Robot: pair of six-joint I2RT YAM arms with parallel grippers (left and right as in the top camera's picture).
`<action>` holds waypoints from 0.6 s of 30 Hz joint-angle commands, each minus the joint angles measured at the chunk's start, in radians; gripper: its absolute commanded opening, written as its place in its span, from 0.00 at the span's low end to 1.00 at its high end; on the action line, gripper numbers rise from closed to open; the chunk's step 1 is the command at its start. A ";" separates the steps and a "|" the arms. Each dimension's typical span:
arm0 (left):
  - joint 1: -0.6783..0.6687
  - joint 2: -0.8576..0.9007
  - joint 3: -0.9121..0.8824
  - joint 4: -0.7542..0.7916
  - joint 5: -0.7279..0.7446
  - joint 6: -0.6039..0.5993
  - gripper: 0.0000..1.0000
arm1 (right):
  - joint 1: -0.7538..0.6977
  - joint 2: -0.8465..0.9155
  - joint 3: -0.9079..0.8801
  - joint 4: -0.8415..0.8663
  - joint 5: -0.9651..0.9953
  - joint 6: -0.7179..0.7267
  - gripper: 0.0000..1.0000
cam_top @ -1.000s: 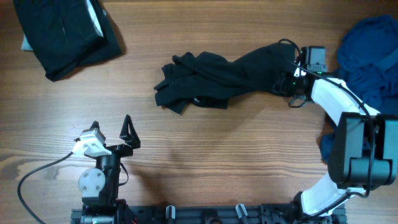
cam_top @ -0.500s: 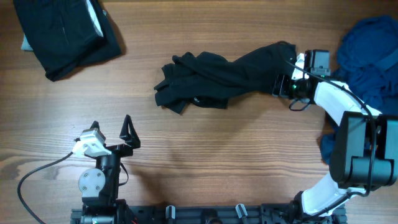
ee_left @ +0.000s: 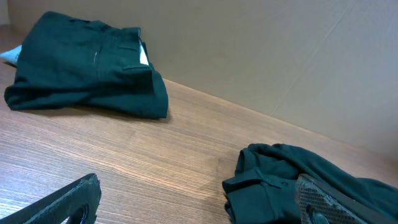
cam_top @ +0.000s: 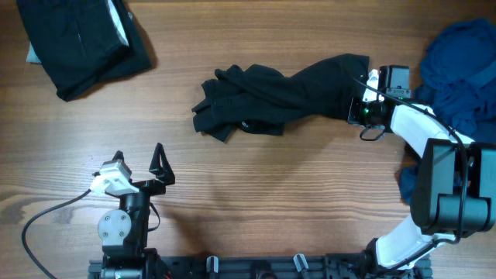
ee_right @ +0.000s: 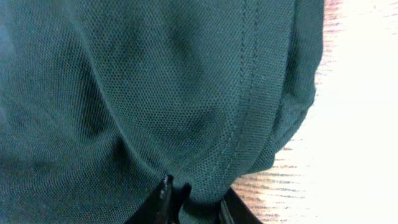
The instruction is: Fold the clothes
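A crumpled dark green garment (cam_top: 279, 97) lies stretched across the middle of the table. My right gripper (cam_top: 359, 109) is at its right end. In the right wrist view the mesh fabric (ee_right: 155, 93) fills the frame, and my right gripper (ee_right: 196, 198) is shut on a fold of its hem. My left gripper (cam_top: 139, 160) rests near the front left, open and holding nothing. In the left wrist view the left gripper (ee_left: 193, 208) has bare wood between its fingers, and the garment's collar end (ee_left: 280, 180) lies just ahead to the right.
A folded dark garment (cam_top: 81, 43) lies at the back left, also seen in the left wrist view (ee_left: 81, 74). A pile of blue clothes (cam_top: 461, 70) sits at the right edge, behind the right arm. A cable (cam_top: 46, 225) loops beside the left arm's base.
The right jaws have closed on the garment's right end, and the right wrist shifted slightly toward the front. The left arm has not moved.
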 commanded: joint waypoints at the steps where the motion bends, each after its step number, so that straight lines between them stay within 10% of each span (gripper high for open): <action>1: -0.006 -0.007 -0.004 -0.001 0.012 0.021 1.00 | 0.002 -0.036 0.030 -0.047 -0.014 0.031 0.14; 18: -0.006 -0.007 -0.004 -0.001 0.012 0.021 1.00 | 0.002 -0.632 0.079 -0.200 -0.142 0.156 0.04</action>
